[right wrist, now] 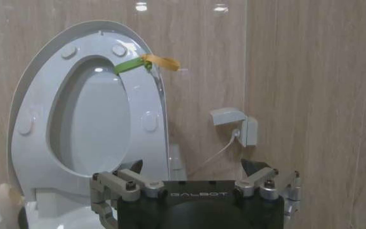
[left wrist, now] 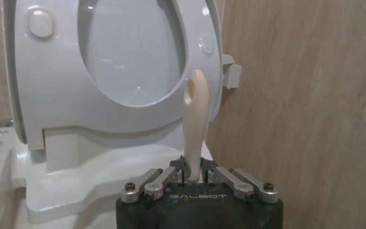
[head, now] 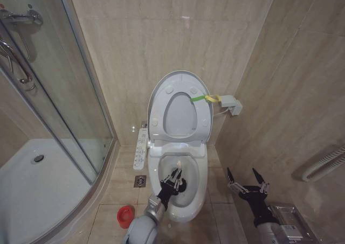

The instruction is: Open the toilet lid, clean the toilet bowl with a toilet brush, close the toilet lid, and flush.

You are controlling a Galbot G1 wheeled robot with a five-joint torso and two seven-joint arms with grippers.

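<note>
Left gripper [head: 174, 178] clamping toilet brush [left wrist: 194, 121], over toilet bowl [head: 190, 203]

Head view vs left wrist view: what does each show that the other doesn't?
Head view alone: the toilet bowl from above, the red cup holder on the floor, the shower enclosure, and the right claw open beside the toilet.

Left wrist view alone: a close look at the left claw shut on the toilet brush handle.

Both: the raised toilet lid with the seat up, and the control strip.
</note>
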